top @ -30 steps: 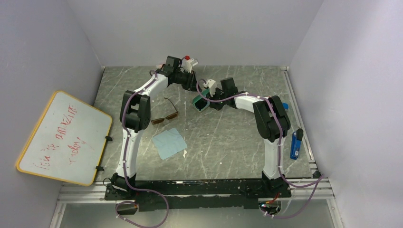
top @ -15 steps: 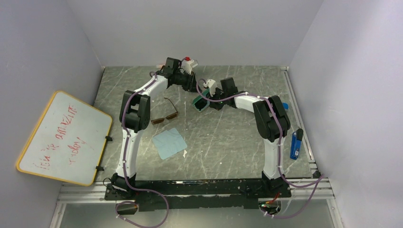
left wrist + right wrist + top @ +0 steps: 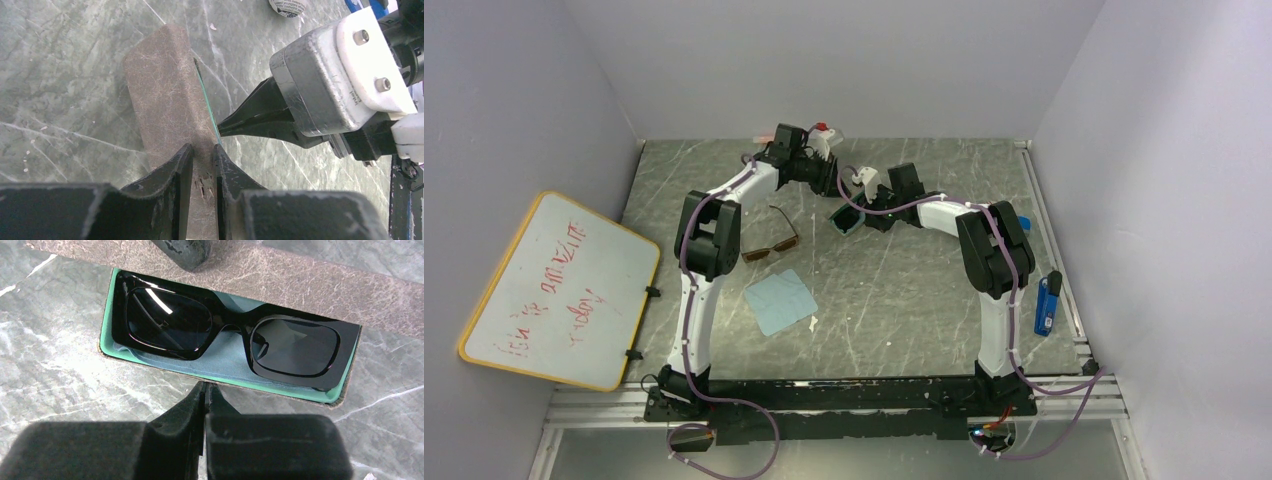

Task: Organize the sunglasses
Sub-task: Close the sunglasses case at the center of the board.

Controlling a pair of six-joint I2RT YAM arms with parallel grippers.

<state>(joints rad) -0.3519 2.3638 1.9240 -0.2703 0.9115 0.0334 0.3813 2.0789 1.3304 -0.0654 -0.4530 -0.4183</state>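
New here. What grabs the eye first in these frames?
Black sunglasses lie in an open teal-lined case at the far middle of the table. Both grippers meet there: the left gripper pinches the case's brown flap, and the right gripper is shut at its open edge. A thin amber-lensed pair sits loose by a light-blue cloth, left of centre.

Black sunglasses (image 3: 235, 325) sit in open case (image 3: 310, 275); amber sunglasses (image 3: 764, 251) lie unfolded.
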